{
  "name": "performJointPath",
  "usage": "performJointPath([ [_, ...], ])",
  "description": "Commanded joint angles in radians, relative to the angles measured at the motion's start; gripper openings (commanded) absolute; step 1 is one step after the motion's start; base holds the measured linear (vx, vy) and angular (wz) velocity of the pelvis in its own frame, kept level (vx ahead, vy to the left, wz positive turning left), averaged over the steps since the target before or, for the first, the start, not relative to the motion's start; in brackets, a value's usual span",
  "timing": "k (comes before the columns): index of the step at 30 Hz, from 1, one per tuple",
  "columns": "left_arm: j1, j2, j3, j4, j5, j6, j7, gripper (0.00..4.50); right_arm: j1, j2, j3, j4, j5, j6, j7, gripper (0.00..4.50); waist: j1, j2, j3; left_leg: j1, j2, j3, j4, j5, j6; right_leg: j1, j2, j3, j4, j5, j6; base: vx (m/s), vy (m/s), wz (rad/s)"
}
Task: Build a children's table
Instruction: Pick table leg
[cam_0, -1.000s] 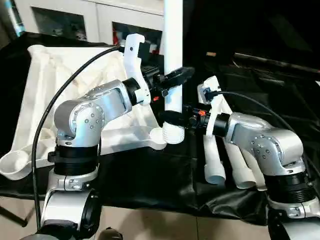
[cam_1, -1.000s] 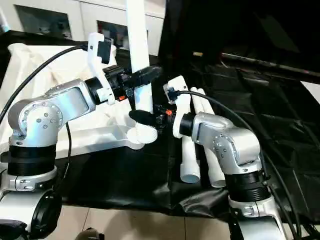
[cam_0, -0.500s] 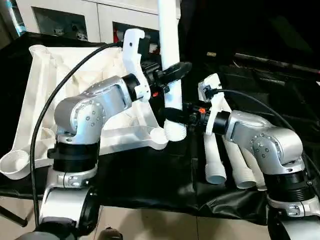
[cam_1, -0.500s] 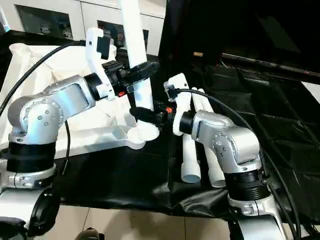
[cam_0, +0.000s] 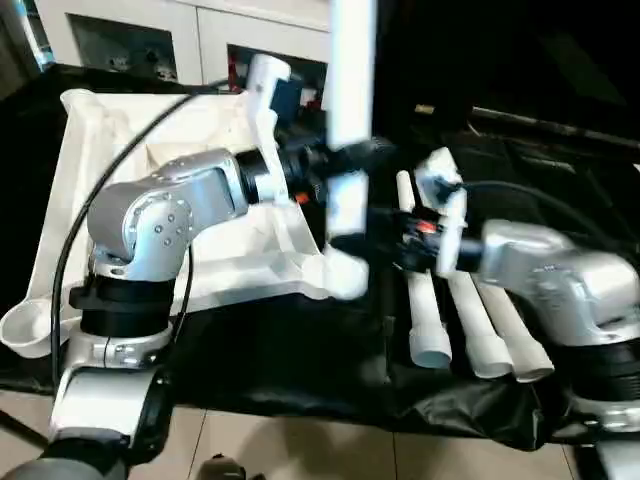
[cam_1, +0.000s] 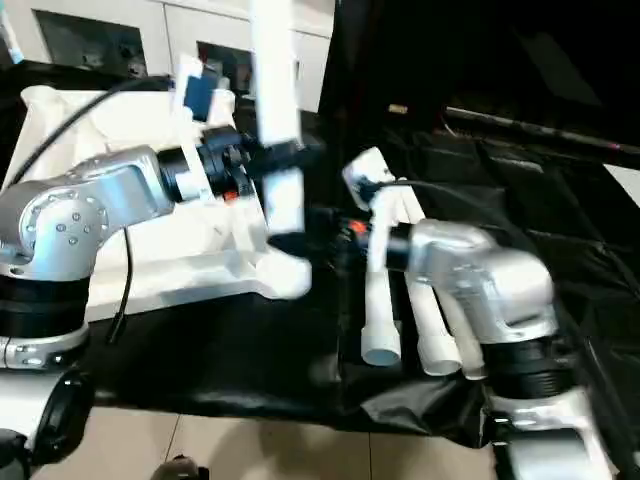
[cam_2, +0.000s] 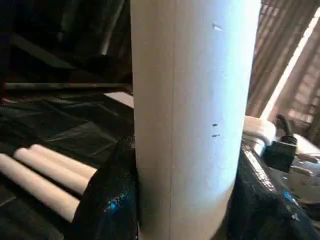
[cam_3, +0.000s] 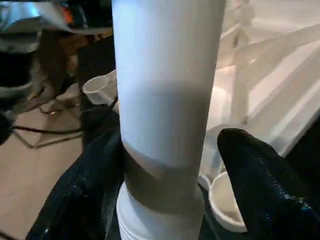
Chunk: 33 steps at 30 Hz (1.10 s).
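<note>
Upright leg poised over the tabletop's near corner socket

Left gripper pinches the leg higher up; right gripper's fingers stand spread around its threaded foot, one clear of it.

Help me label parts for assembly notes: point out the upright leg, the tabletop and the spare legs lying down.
upright leg (cam_0: 350, 70): left eye view, upper shaft.
tabletop (cam_0: 75, 170): left eye view, left rim.
spare legs (cam_0: 430, 325): left eye view, shaft of the leftmost one.

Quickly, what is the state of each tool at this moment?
Left tool: closed on the upright table leg.
Right tool: around the same leg lower down, one finger apart from it; open.
</note>
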Motion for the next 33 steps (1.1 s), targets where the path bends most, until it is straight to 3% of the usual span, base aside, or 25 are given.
performJointPath([
  [1, -0.033, -0.016, -0.001, -0.029, -0.046, 0.022, -0.023, 1.86, -0.018, -0.031, 0.006, 0.013, 0.005, 0.014, 0.028, 3.24, 0.002, 0.015, -0.078, 0.023, 0.022, -0.001, -0.060, -0.063, -0.046, 0.053, -0.071, 0.042, -0.061, 0.091, -0.203, 0.000, 0.000, 0.00],
  [15, -0.033, -0.026, -0.012, -0.038, -0.080, 0.022, -0.075, 1.86, -0.032, -0.042, 0.038, 0.024, 0.047, 0.036, 0.130, 3.26, 0.003, 0.013, -0.077, 0.023, 0.025, -0.001, -0.060, -0.057, -0.034, 0.050, -0.072, 0.042, -0.062, 0.074, -0.213, 0.000, 0.000, 0.00],
  [16, -0.033, -0.025, -0.014, -0.040, -0.080, 0.020, -0.077, 1.86, -0.031, -0.041, 0.037, 0.024, 0.048, 0.037, 0.128, 3.26, 0.002, 0.007, -0.077, 0.022, 0.024, 0.000, -0.060, -0.052, -0.032, 0.050, -0.071, 0.041, -0.062, 0.076, -0.211, 0.000, 0.000, 0.00],
  [32, -0.019, -0.004, -0.066, -0.052, -0.053, 0.006, -0.126, 1.86, -0.034, -0.019, 0.016, 0.026, 0.069, 0.044, 0.124, 3.26, 0.004, 0.020, -0.078, 0.024, 0.024, -0.002, -0.060, -0.058, -0.041, 0.050, -0.071, 0.040, -0.060, 0.085, -0.214, 0.000, 0.000, 0.00],
  [33, -0.020, -0.003, -0.068, -0.050, -0.054, 0.003, -0.127, 1.86, -0.031, -0.022, 0.019, 0.023, 0.072, 0.045, 0.124, 2.96, 0.003, 0.019, -0.079, 0.024, 0.024, -0.002, -0.060, -0.057, -0.042, 0.050, -0.071, 0.040, -0.060, 0.090, -0.215, 0.000, 0.000, 0.00],
])
